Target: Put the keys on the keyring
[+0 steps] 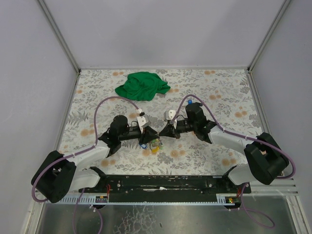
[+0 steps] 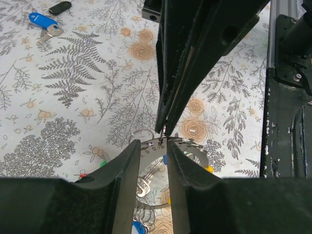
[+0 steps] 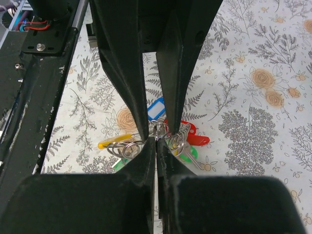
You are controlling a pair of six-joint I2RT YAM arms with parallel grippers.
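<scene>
The keyring (image 2: pixel 194 145), a flat grey metal loop, hangs over the floral table between my two grippers at its middle. My right gripper (image 3: pixel 156 141) is shut on the loop's edge; in the left wrist view the right gripper (image 2: pixel 163 130) comes down from above. My left gripper (image 2: pixel 153 146) faces it with its jaws apart on either side of the band, pads clear of it. Below hang the keys: a silver key (image 2: pixel 144 183), a blue tag (image 3: pixel 156 108), a red head (image 3: pixel 196 137), a yellow one (image 3: pixel 113 142), a green one (image 3: pixel 193 153). In the top view both grippers meet over the keys (image 1: pixel 154 146).
A crumpled green cloth (image 1: pixel 142 85) lies at the back of the table. A loose blue key (image 2: pixel 42 20) and a black fob (image 2: pixel 59 7) lie apart from the bunch. The black base rail (image 1: pixel 161 183) runs along the near edge.
</scene>
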